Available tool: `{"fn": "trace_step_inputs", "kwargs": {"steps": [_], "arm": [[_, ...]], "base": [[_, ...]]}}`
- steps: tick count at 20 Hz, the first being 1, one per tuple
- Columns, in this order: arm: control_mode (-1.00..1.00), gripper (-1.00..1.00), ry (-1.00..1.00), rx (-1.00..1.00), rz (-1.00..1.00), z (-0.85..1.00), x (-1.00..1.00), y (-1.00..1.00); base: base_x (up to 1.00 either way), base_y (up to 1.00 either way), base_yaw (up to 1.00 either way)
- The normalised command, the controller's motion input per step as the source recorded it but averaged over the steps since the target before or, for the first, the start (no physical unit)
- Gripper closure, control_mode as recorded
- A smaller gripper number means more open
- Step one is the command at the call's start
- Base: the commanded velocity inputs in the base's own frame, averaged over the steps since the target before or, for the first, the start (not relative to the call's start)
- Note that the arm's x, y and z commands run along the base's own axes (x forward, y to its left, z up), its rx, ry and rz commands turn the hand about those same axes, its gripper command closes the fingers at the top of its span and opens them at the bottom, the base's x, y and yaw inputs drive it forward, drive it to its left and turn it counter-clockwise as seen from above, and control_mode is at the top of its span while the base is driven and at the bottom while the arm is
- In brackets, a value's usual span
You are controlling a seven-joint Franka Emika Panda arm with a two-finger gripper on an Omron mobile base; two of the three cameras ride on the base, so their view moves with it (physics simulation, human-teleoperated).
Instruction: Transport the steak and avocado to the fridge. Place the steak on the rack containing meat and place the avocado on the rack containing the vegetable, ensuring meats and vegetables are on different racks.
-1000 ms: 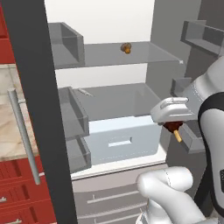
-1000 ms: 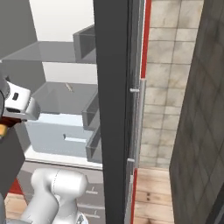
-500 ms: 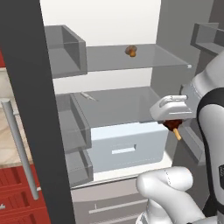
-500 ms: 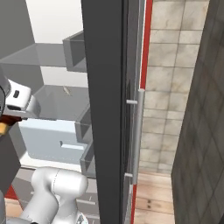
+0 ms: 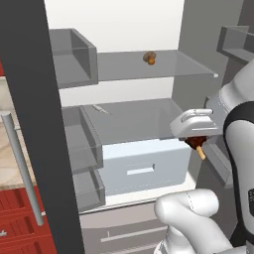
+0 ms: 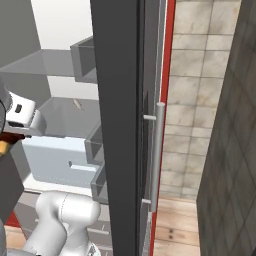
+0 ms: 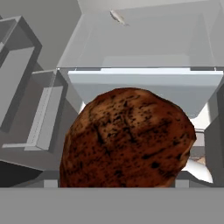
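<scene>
The pincer (image 5: 194, 140) is closed on the steak (image 5: 195, 143), which hangs just under the white hand with its tan stub slanting down and to the right, so the long axis runs on a diagonal from the hand toward the floor. I cannot make out the fingertips themselves, as the meat hides them; seen from the hand, the steak (image 7: 127, 138) bulks large and dark, speckled brown, right in front of the camera. Directly ahead of the pincer and a little to its left sits the grey glass shelf (image 5: 134, 119) that tops the white drawer (image 5: 144, 166), with a thin pale sliver of something (image 5: 98, 108) lying near its back left corner. Above and farther back is the higher glass shelf (image 5: 149, 65), where a small orange-brown lump (image 5: 150, 58) rests. All of this lies inside the open fridge (image 5: 119, 20), whose dark door (image 6: 120, 125) with its silver bar handle (image 6: 157, 150) stands to the pincer's right.
</scene>
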Motion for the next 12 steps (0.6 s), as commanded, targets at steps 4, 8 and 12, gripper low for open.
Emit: {"fn": "trace_step_inputs", "kwargs": {"steps": [4,8,12], "arm": [[-1.00,1.00,0.00,0.00,0.00,0.00,0.14,0.00],[-1.00,1.00,-0.18,0.00,0.00,0.09,0.36,0.01],[-1.00,1.00,-0.24,0.00,0.00,0.22,0.35,0.04]], "base": [[0.42,0.00,0.00],[0.00,0.00,0.00],[0.00,0.00,0.00]]}}
